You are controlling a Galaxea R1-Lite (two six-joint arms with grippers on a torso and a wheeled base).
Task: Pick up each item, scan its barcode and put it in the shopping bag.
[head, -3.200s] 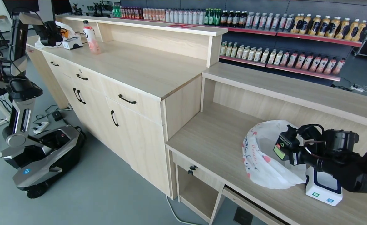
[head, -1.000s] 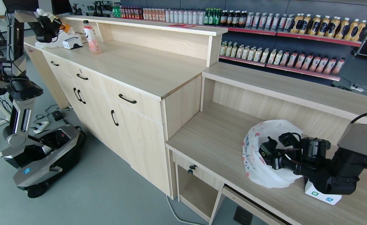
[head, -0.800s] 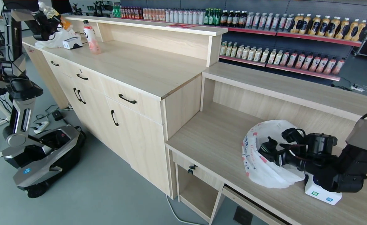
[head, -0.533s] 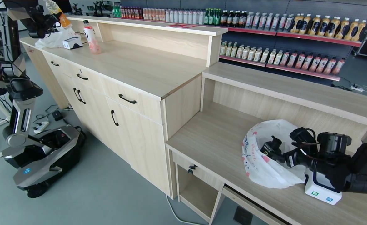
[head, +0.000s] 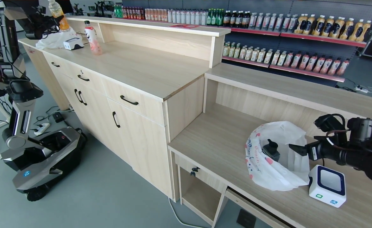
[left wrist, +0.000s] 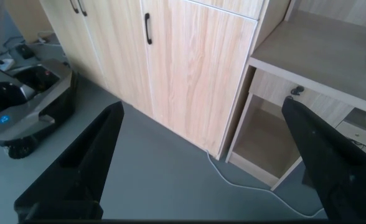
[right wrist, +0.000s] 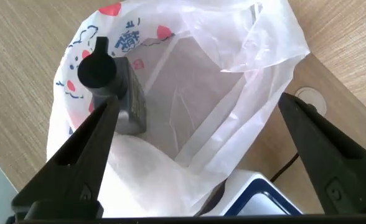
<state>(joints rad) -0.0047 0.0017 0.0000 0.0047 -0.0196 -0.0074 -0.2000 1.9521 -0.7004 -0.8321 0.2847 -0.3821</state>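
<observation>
The white printed shopping bag [head: 268,172] [right wrist: 233,81] stands open on the lower counter [head: 217,139]. A dark item with a black cap [head: 270,149] [right wrist: 116,87] rests inside it against the bag's wall. My right gripper [head: 295,148] [right wrist: 197,102] is open and holds nothing, hovering just beside and above the bag's mouth. The white barcode scanner [head: 327,186] sits on the counter just below that arm. My left gripper [left wrist: 203,106] hangs open over the grey floor in front of the cabinet doors, with nothing between its fingers.
Another wheeled robot [head: 30,148] stands at the far left, holding a bottle [head: 58,12] over the tall counter. A pink bottle [head: 92,38], a second scanner [head: 72,43] and a bag [head: 51,41] are there. Drink shelves [head: 284,34] line the back.
My right gripper came down into the bag with the dark item, let it go, and pulled back out to the right, open. The far robot raised its bottle.
</observation>
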